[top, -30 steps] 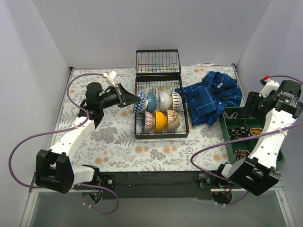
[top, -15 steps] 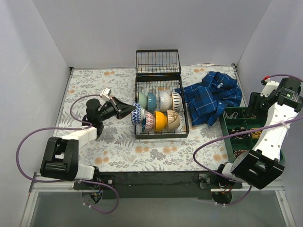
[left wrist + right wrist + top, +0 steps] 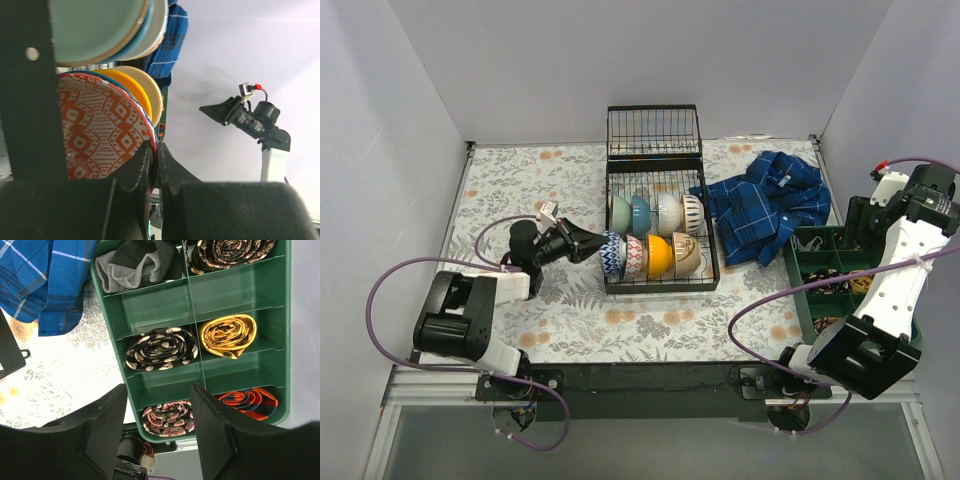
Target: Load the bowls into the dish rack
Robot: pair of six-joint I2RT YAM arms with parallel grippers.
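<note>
Floral cloth (image 3: 520, 170) covers the table, boxed in by pale walls on three sides. Low on the near left, the left gripper (image 3: 582, 243) is clenched on the rim of the zigzag-patterned bowl (image 3: 612, 253); the left wrist view shows its fingers (image 3: 170, 170) pinching the lip edge-on. That bowl stands on edge at the left end of the front row of the dish rack (image 3: 660, 288), just beside a second patterned bowl (image 3: 633, 257), then the yellow bowl (image 3: 660, 256) and a cream bowl (image 3: 686, 254). Whether it is fully down between the tines I cannot tell.

To finish well, I judge the bowl should be kept upright and parallel to its neighbours and lowered until the wire bears it. Only then should it be released, with the fingers drawn back leftward so they don't drag it out.

Behind, four more bowls (image 3: 667, 212) fill the back row, and the upright wire basket (image 3: 653, 130) stands at the far end. Open cloth left of the rack gives room to retreat. On the right, the blue plaid shirt (image 3: 765, 200) crowds the rack's edge. The right gripper (image 3: 159, 387) hangs parted and empty above the green compartment tray (image 3: 282, 315), well apart.
</note>
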